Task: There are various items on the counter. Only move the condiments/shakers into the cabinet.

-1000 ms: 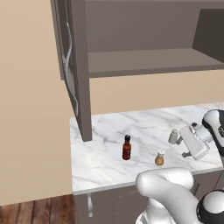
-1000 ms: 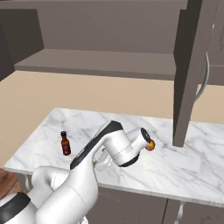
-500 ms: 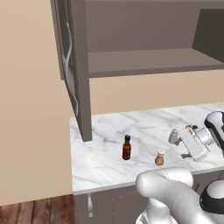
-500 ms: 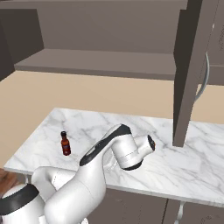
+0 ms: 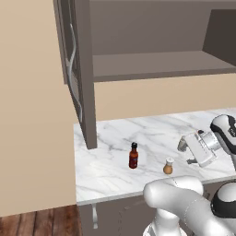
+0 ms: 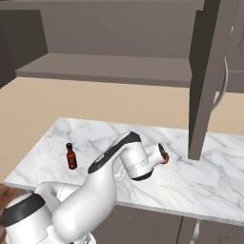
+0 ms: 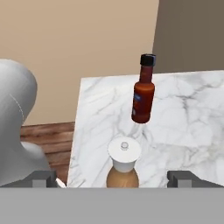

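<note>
On the white marble counter (image 5: 108,177) stands a slim dark red bottle (image 5: 133,156) with a black cap. A tan shaker (image 5: 168,166) with a white top is to its right, nearer the front edge. A small grey shaker (image 5: 182,144) sits just behind my gripper (image 5: 192,152). In the hand view my gripper (image 7: 114,178) is open. The tan shaker (image 7: 124,164) stands close ahead between the two fingertips (image 7: 43,177), untouched, and the bottle (image 7: 143,89) is beyond it. The orange fruit (image 6: 165,157) peeks out past the wrist. The cabinet (image 5: 156,64) hangs open above.
The cabinet door (image 5: 76,69) swings out over the counter's left end, its silver handle facing outward. A second door (image 6: 207,71) hangs at the right. The counter's front edge (image 7: 78,131) drops to a wooden floor. My own arm hides the shakers in the right base view.
The hand has turned and edged slightly toward the tan shaker, covering more of the orange fruit in the right base view. The jaws stay open, and no item has moved.
</note>
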### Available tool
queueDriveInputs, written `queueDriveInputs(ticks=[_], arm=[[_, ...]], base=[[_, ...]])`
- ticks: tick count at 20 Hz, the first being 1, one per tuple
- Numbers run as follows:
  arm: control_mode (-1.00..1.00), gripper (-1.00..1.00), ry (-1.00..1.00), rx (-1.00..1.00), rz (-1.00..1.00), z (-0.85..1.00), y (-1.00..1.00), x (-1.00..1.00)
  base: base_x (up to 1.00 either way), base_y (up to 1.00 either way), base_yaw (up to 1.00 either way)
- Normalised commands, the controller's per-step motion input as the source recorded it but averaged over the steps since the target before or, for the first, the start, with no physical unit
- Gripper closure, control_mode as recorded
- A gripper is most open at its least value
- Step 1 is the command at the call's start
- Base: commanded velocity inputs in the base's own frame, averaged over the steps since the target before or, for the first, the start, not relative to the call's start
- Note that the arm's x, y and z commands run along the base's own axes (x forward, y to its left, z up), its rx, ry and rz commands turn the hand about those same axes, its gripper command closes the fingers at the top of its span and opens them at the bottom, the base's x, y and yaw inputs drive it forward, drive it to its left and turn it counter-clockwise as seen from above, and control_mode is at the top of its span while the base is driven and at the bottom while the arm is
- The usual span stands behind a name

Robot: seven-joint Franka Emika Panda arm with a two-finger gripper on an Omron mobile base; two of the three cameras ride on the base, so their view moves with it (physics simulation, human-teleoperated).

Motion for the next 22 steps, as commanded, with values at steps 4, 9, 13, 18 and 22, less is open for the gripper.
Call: queueDriveInputs(ticks=[4,9,13,18,22], arm=[[-1.0,-1.0,0.0,0.0,0.0,-0.01,0.05,0.16],[-1.0,-1.0,0.01,0.0,0.0,-0.09,0.15,0.01],[-1.0,-1.0,0.04,0.0,0.0,-0.14,0.21,0.0],[-1.0,-1.0,0.05,0.0,0.0,-0.18,0.2,0.0],[-1.0,-1.0,0.07,0.0,0.0,-0.24,0.12,0.0]], base=[[0.0,0.0,0.0],[0.0,0.0,0.0],[0.0,0.0,0.0],[0.0,0.0,0.0],[0.0,0.0,0.0]])
